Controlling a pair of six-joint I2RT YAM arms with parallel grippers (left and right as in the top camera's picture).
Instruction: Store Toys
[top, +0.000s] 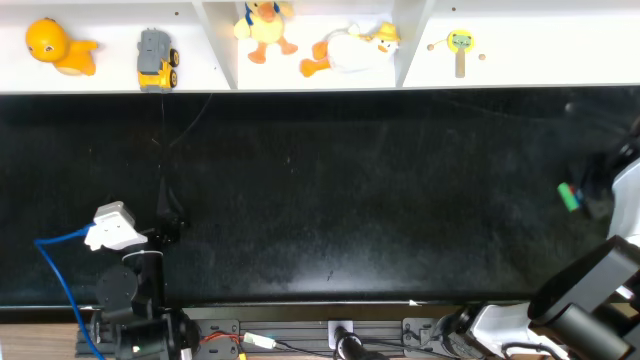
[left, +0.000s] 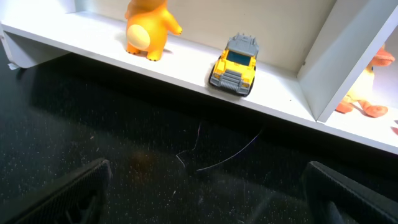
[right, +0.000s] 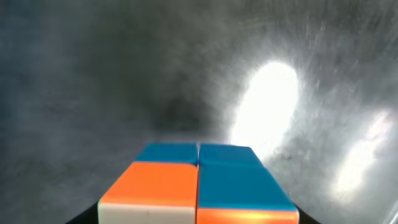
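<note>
The right gripper (top: 578, 196) is clamped on a cube (right: 198, 186) with orange and blue tiles, over the black mat (top: 350, 200) near its right edge. The left gripper (left: 208, 183) has its fingers apart and holds nothing. It faces a truck (left: 235, 65) on the white shelf (left: 186, 65).

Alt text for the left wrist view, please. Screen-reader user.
A yellow toy truck and an orange toy dinosaur stand in one compartment of a white shelf beyond a black table. The left gripper is open over the table.
</note>
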